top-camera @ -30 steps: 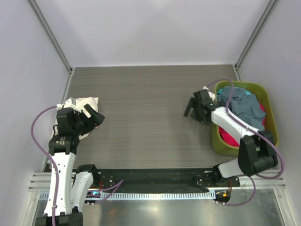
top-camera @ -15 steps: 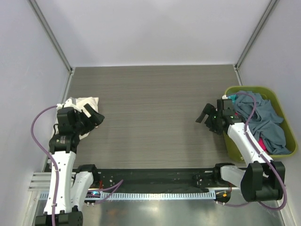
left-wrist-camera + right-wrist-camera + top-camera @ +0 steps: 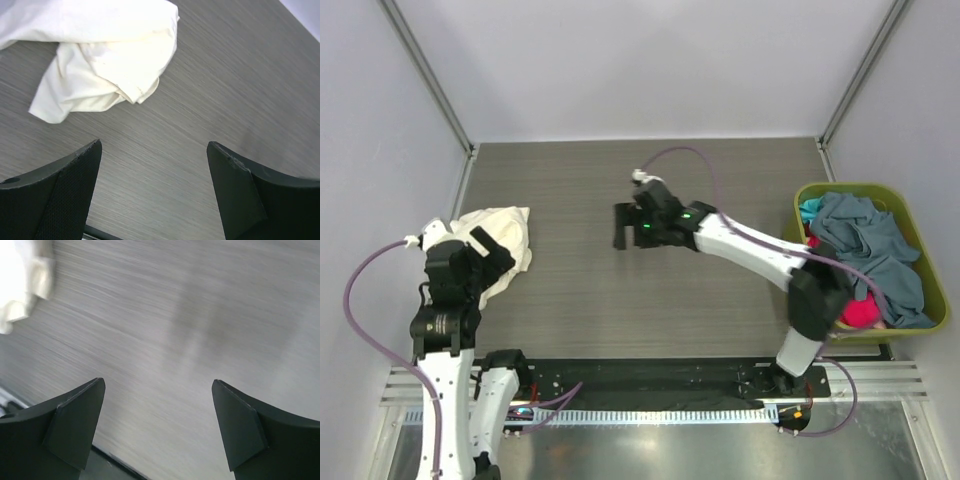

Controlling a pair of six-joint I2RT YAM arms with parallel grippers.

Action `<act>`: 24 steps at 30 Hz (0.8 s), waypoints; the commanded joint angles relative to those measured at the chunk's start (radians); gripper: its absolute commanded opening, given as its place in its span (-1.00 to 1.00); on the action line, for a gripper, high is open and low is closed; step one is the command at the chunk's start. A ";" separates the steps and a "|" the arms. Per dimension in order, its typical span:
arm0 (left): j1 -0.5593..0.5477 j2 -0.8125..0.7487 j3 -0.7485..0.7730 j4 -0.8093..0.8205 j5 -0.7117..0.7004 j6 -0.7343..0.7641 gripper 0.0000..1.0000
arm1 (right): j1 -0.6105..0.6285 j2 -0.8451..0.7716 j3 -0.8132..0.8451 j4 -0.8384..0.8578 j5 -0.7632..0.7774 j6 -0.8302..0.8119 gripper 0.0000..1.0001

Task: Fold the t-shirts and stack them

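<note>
The right gripper is stretched far out over the middle of the grey wood-grain table, its 2 fingers spread wide with nothing between them; in the right wrist view the same gripper shows only bare, motion-blurred tabletop in the gap, with a smear of pale cloth at the upper left corner. The left gripper hangs high at the left side of the table, its jaws likewise parted wide and holding nothing, and in the left wrist view the gripper frames bare table just short of the cloth. The cream t-shirt lies crumpled in a loose heap near the left edge of the table, partly hidden under the left arm in the top view; in the left wrist view the cream t-shirt shows bunched folds and a rolled hem, lying just beyond the fingertips and not touching them. The other 3 tees sit in the olive-green basket at the far right edge of the table, well apart from both grippers: the slate grey-blue t-shirt is draped over the top of the pile, a bit of the teal t-shirt peeks out at the basket's upper left corner, and the red-pink t-shirt shows at the near side beneath the grey-blue one.
</note>
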 commanded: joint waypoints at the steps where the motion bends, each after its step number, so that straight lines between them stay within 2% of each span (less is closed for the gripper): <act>1: 0.002 -0.040 0.014 -0.005 -0.109 -0.005 0.73 | 0.067 0.263 0.275 0.113 -0.104 -0.083 0.88; 2: 0.004 -0.040 0.016 -0.015 -0.120 -0.016 0.72 | 0.094 0.326 0.338 0.137 -0.187 -0.099 0.87; 3: 0.005 -0.035 0.022 -0.022 -0.118 -0.016 0.71 | 0.104 0.391 0.484 0.136 -0.218 -0.110 0.87; 4: 0.005 -0.032 0.022 -0.025 -0.121 -0.016 0.71 | 0.114 0.533 0.566 0.122 -0.279 -0.117 0.86; 9: 0.004 0.012 0.034 -0.043 -0.115 -0.022 0.64 | 0.116 0.894 1.063 0.115 -0.430 -0.049 0.72; 12: 0.005 0.032 0.036 -0.051 -0.123 -0.025 0.62 | 0.116 1.051 1.224 0.138 -0.453 0.017 0.62; 14: 0.004 0.035 0.036 -0.052 -0.131 -0.028 0.62 | 0.116 1.103 1.242 0.185 -0.446 0.045 0.51; 16: 0.005 0.031 0.036 -0.052 -0.132 -0.028 0.62 | 0.116 1.114 1.191 0.237 -0.438 0.079 0.38; 18: 0.004 0.011 0.030 -0.046 -0.134 -0.028 0.62 | 0.116 1.134 1.152 0.318 -0.444 0.118 0.35; 24: 0.039 -0.067 0.014 -0.023 -0.144 -0.033 0.62 | 0.131 1.201 1.168 0.357 -0.491 0.130 0.29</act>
